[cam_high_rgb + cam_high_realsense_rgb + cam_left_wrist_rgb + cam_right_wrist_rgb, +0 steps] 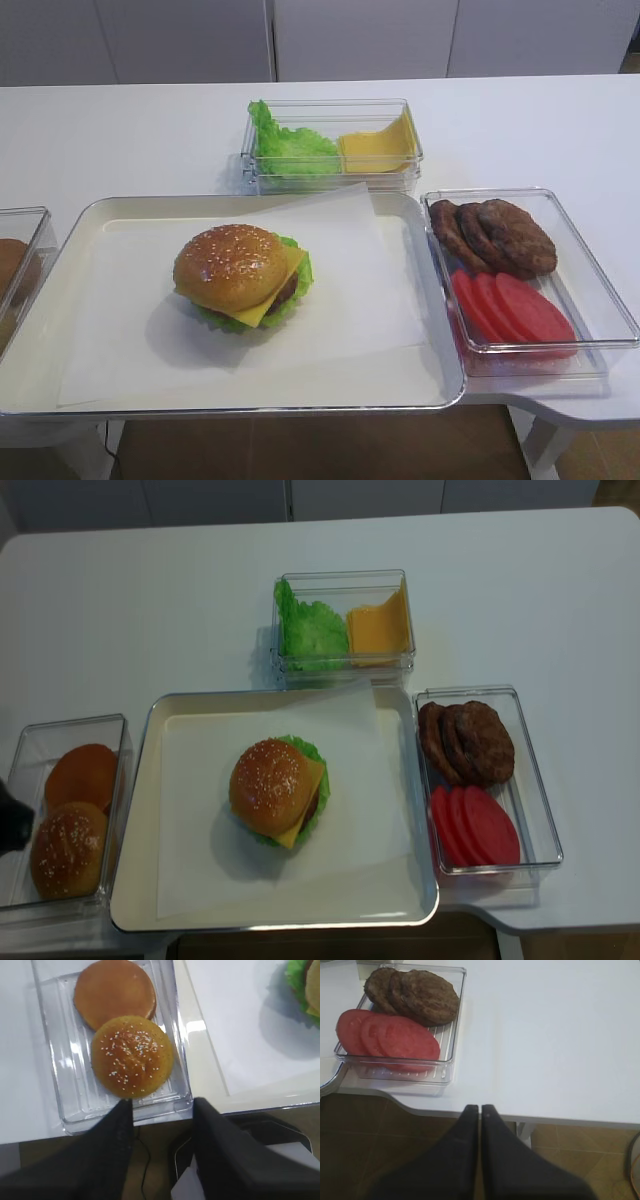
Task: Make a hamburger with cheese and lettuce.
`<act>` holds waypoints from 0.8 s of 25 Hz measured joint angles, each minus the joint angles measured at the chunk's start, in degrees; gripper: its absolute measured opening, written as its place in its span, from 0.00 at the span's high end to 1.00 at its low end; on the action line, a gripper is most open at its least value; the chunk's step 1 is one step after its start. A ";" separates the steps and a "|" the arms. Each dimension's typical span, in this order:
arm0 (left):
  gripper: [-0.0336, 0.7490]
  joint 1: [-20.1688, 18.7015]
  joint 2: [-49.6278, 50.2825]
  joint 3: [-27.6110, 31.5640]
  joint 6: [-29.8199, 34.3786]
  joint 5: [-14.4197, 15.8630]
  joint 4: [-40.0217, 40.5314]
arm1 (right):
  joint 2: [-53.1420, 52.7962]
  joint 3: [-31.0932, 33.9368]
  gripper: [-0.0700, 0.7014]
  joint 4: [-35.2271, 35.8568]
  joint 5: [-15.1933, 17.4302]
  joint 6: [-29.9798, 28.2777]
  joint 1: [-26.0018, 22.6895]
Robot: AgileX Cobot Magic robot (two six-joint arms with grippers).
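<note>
Three clear tubs (488,780) around hamburger (277,792).

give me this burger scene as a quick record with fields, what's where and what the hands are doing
hamburger: assembled, sesame bun on top, on white paper in the tray
cheese: yellow corner juts out under the bun
lettuce: green frill around the stack
back container: loose lettuce leaves and cheese slices
right container: brown patties and tomato slices
left container: two bun pieces
left hand: open, empty, over the near edge of the left container
right hand: shut, empty, off the table's edge
</note>
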 joint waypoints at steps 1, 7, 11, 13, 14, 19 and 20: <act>0.58 0.00 -1.50 0.00 -0.30 0.12 0.30 | 0.00 0.00 0.90 0.00 0.00 0.00 0.00; 0.58 0.00 -10.10 0.00 -1.69 0.82 1.06 | 0.00 0.00 0.90 0.00 0.00 0.00 0.00; 0.58 0.00 -15.34 0.00 -3.33 0.95 1.56 | 0.00 0.00 0.90 0.00 0.00 0.00 0.00; 0.58 0.00 -17.74 0.00 -4.13 1.17 1.68 | 0.00 0.00 0.90 0.00 0.00 0.00 0.00; 0.58 0.00 -19.01 0.00 -4.42 1.30 1.68 | 0.00 0.00 0.90 0.00 0.00 0.00 0.00; 0.58 0.00 -24.22 0.00 -4.62 1.39 1.68 | 0.00 0.00 0.90 0.00 0.00 0.00 0.00; 0.58 0.00 -25.16 0.00 -4.78 1.43 1.68 | 0.00 0.00 0.90 0.00 0.00 0.00 0.00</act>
